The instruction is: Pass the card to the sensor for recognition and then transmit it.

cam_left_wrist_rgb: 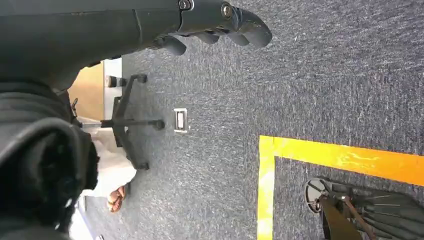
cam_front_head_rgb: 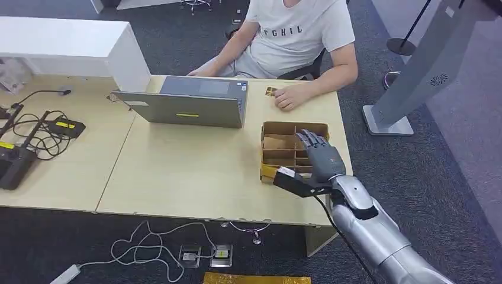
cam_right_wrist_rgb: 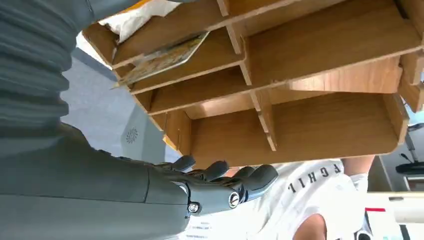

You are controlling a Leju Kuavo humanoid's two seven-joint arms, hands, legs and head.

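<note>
My right hand (cam_front_head_rgb: 319, 155) hovers open and empty over the wooden tray (cam_front_head_rgb: 269, 128) near the tabletop's right edge; dividers could snag fingers reaching the card (cam_right_wrist_rgb: 162, 60).

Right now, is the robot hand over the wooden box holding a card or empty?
Empty. The right robot hand hovers open over the divided wooden box, fingers spread with nothing between them.

box (cam_front_head_rgb: 284, 127) near side hidden by right hand (cam_front_head_rgb: 319, 157) | person's (cam_front_head_rgb: 296, 35) head cut off
</note>
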